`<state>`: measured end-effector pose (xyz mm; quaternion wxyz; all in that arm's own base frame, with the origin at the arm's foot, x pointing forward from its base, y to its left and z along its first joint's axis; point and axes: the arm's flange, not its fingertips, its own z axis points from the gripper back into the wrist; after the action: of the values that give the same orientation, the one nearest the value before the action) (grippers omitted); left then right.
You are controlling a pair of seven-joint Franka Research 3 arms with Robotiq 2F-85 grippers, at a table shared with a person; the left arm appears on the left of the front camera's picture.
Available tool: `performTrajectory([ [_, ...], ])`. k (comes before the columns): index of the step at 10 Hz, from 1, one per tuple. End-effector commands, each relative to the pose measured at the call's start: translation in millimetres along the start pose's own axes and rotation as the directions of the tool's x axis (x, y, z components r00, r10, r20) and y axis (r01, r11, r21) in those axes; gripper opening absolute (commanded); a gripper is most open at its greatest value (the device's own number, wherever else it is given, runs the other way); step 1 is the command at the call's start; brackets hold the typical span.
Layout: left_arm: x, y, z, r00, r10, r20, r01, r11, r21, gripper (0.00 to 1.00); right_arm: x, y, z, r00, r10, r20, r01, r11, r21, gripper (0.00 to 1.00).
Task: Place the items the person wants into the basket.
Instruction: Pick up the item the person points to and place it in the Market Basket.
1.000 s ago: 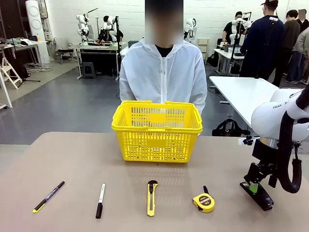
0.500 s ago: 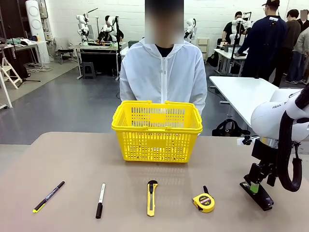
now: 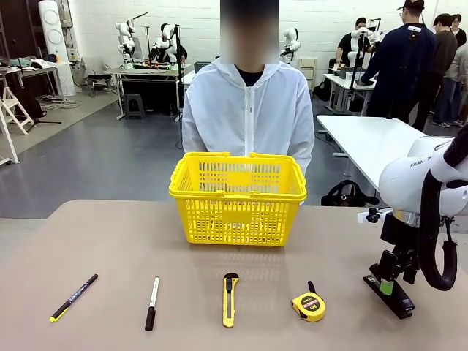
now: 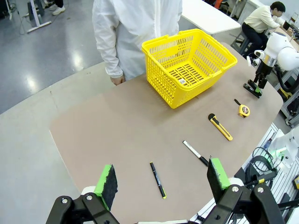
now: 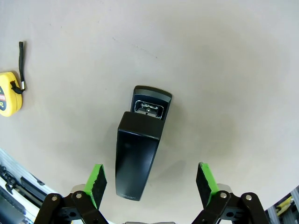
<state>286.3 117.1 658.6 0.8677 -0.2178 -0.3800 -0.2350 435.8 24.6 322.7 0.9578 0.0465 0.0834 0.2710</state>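
The yellow basket [image 3: 238,197] stands mid-table in front of the person [image 3: 247,110] in the white jacket. Along the near edge lie a black pen with a yellow tip [image 3: 73,297] and a white marker with a black cap [image 3: 151,303]. From high above the table's left end, my left gripper [image 4: 162,177] stands open, looking down at the pen [image 4: 158,180], marker [image 4: 196,153] and basket [image 4: 189,65]. My right gripper [image 3: 386,285] hangs open just over a black stapler-like tool [image 5: 140,149], which lies between its green pads [image 5: 97,183].
A yellow-black utility knife [image 3: 229,298] and a yellow tape measure [image 3: 309,305] lie right of the marker. The person's hand [image 4: 117,80] rests at the far table edge beside the basket. Bare tabletop stretches between the row of tools and the basket.
My right gripper has turned slightly over the black tool. The tools, the basket and the person have stayed put.
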Motion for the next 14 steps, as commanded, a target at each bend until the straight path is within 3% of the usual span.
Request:
performTrajectory([
  [1, -2, 2, 1, 1.000, -0.016, 0.005, 0.016, 1.000, -0.007, 1.00, 0, 0, 1, 1.000, -0.008, 0.003, 0.008, 1.000, -0.002, 1.00],
  [7, -2, 2, 1, 1.000, -0.016, 0.005, 0.016, 1.000, -0.007, 1.00, 0, 0, 0, 1.000, -0.001, 0.000, 0.001, 1.000, 0.000, 1.00],
  [10, -2, 2, 1, 1.000, -0.016, 0.005, 0.016, 1.000, -0.007, 1.00, 7, 1, -12, 0.999, 0.025, -0.021, -0.026, 1.000, -0.011, 0.10],
  [11, -2, 2, 1, 1.000, -0.016, 0.005, 0.016, 1.000, -0.007, 1.00, 9, 2, -14, 0.999, 0.032, -0.026, -0.032, 0.999, -0.013, 0.00],
  [13, -2, 2, 1, 1.000, -0.016, 0.005, 0.016, 1.000, -0.007, 1.00, 9, 2, -16, 0.999, 0.034, -0.030, -0.035, 0.999, -0.014, 0.00],
  [14, -2, 2, 1, 1.000, -0.016, 0.005, 0.016, 1.000, -0.007, 1.00, 9, 2, -17, 0.999, 0.036, -0.031, -0.036, 0.999, -0.013, 0.08],
])
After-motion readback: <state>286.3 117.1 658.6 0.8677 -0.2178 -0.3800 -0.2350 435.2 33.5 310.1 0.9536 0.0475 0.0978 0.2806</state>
